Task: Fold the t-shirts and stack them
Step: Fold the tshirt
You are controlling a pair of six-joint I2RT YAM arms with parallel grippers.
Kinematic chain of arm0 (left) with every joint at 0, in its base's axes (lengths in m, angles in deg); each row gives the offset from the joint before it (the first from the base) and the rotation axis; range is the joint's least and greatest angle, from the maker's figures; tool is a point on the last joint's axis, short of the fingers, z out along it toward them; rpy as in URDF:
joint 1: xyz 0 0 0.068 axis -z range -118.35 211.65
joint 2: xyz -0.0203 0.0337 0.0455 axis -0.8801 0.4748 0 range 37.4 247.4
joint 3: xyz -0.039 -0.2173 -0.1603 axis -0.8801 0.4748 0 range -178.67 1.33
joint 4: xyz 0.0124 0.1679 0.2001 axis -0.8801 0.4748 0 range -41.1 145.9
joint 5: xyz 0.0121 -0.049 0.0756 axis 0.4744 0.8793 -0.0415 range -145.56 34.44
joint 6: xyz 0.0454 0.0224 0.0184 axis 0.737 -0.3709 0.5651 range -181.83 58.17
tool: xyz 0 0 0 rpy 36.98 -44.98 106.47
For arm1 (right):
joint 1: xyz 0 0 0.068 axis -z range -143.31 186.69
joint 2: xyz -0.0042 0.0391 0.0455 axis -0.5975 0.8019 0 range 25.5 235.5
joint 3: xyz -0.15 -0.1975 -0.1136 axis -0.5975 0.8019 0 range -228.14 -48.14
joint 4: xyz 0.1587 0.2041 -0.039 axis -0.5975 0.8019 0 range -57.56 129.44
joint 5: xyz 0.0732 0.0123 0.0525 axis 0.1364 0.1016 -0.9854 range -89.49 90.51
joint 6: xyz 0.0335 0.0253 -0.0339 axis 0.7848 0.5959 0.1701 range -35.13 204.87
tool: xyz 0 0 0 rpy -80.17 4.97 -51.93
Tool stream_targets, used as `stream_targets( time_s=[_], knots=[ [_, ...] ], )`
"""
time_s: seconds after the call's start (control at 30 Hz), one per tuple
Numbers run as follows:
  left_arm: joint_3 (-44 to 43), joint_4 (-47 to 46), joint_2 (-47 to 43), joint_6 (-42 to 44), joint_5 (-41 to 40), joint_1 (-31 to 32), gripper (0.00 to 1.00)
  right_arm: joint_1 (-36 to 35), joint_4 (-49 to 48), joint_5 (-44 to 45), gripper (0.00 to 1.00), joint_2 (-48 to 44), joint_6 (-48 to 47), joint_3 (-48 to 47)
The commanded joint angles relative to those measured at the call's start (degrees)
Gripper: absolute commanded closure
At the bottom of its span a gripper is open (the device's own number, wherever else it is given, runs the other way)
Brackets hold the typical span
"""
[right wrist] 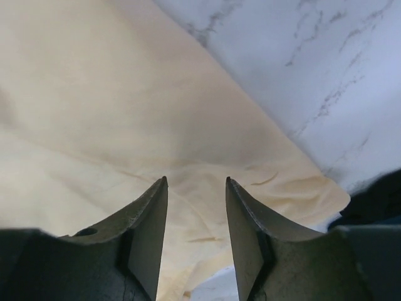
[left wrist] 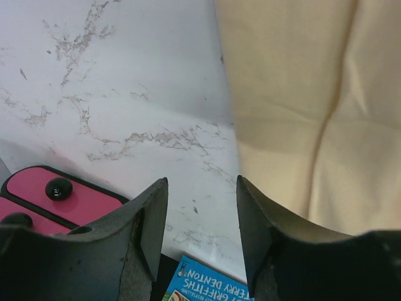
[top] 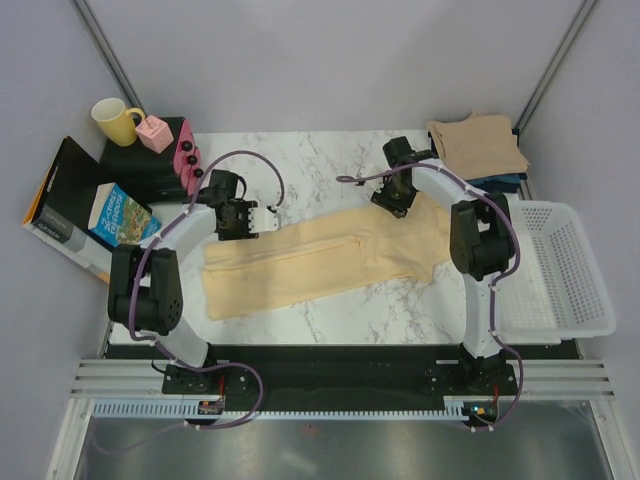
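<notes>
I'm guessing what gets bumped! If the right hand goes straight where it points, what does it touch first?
Probably the pale yellow t-shirt: the open right hand points down at it, with only that cloth straight ahead. How near it is, I cannot tell.

Worktop (top: 300, 160): white marble w/ thin grey veins. Spread t-shirt (top: 320, 262): pale yellow-cream, plain, no print. Folded t-shirt (top: 478, 145) far right: tan-beige, plain. Dark t-shirt (top: 505, 183) under it: navy/teal edge only. Basket (top: 570, 280): white mesh. Mug (top: 113, 120): yellow. Small box (top: 155, 133) beside mug: pink. Controller (top: 187, 158): pink-red w/ black knobs. Book (top: 120, 215): blue cover, white lettering, cream page edge. Flat board (top: 60, 190) under book: black w/ orange edge. Left arm (top: 185, 230) & right arm (top: 470, 200): white shells, black joints. Cables (top: 250, 158): purple. Left end effector (left wrist: 202, 182) & right end effector (right wrist: 196, 180): matte black.
</notes>
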Motion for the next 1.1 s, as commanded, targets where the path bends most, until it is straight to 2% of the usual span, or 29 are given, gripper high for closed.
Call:
stream_targets(
  time_s=[0.0, 0.17, 0.37, 0.57, 0.8, 1.07],
  knots=[
    [3.68, 5.41, -8.35, 3.5, 5.1, -1.12, 0.45, -2.23, 13.37, -14.84, 0.5, -5.79, -4.46, -6.52],
    [6.95, 7.18, -8.01, 8.77, 5.9, -3.76, 0.44, -4.78, 19.97, -19.16, 0.5, -5.27, -7.72, -8.12],
    [-0.86, 14.99, 0.24, 9.05, 9.41, -8.07, 0.42, -7.59, 22.79, -22.51, 0.48, -2.54, -9.83, -8.12],
    [-5.18, 18.34, 4.47, 9.74, 9.85, -10.6, 0.42, -9.79, 23.23, -23.48, 0.37, 0.01, -10.63, -8.73],
    [-7.21, 25.71, 4.74, 10.63, 11.35, -10.62, 0.43, -11.02, 23.94, -23.74, 0.33, 4.13, -11.15, -10.75],
    [-5.54, 29.51, 5.27, 11.5, 11.61, -10.62, 0.44, -12.08, 24.02, -25.58, 0.33, 5.73, -9.31, -15.93]
  ],
)
